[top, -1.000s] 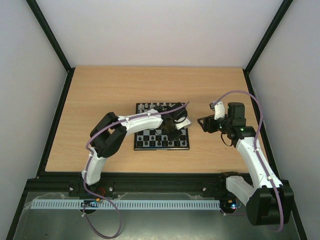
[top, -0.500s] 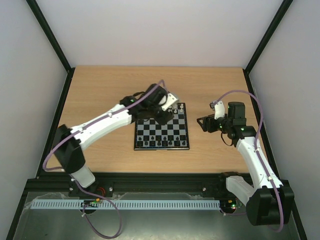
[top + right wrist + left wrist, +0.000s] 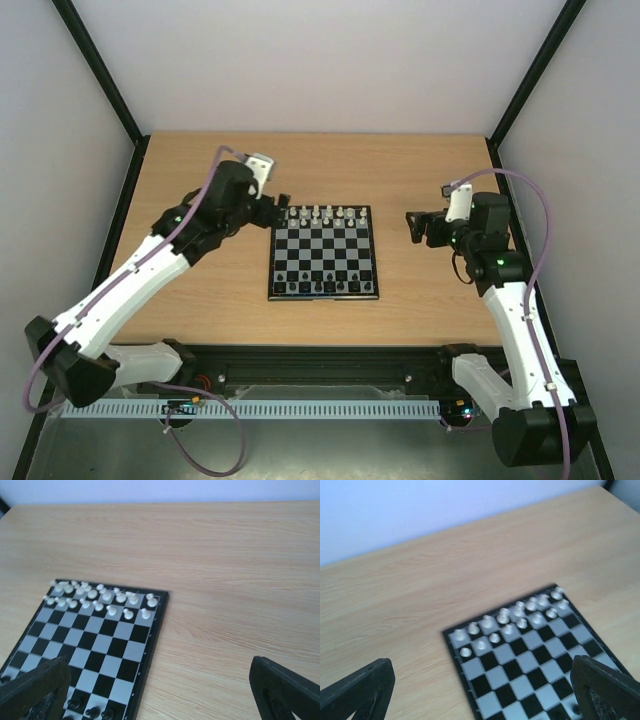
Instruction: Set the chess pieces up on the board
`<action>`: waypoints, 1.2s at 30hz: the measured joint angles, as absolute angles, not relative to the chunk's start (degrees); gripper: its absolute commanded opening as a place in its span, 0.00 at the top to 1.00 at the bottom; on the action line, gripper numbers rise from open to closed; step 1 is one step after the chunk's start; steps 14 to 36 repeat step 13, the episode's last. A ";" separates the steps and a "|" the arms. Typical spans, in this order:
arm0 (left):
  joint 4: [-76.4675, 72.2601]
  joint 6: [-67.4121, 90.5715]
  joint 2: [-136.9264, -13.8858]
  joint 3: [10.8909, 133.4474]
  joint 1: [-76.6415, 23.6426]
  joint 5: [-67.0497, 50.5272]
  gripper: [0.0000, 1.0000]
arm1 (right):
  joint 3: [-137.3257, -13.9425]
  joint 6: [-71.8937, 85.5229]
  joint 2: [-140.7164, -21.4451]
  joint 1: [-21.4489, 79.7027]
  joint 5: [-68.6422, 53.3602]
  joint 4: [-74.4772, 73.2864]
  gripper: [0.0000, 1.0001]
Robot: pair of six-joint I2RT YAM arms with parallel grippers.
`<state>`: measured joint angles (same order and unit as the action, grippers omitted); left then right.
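Observation:
The board lies flat in the middle of the table. White chess pieces fill its two far rows and black chess pieces stand along its near rows. My left gripper hangs open and empty just off the board's far left corner. In the left wrist view both fingers frame the board and the white pieces. My right gripper is open and empty over bare table to the right of the board. The right wrist view shows the board, white pieces and black pieces.
The wooden table is enclosed by white walls with black frame posts. Its black near edge rail carries both arm bases. I see no loose pieces on the wood around the board.
My left arm has swung off the board's far right part to beyond its far left corner, and its jaws have opened wide. My right gripper has shifted slightly farther back and opened a little more.

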<state>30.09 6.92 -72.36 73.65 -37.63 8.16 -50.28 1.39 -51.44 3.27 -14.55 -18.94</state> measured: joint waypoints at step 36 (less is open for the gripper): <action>27.24 18.39 -60.66 64.34 -32.38 28.58 0.01 | -57.84 8.29 -51.53 3.27 -8.34 -19.03 0.01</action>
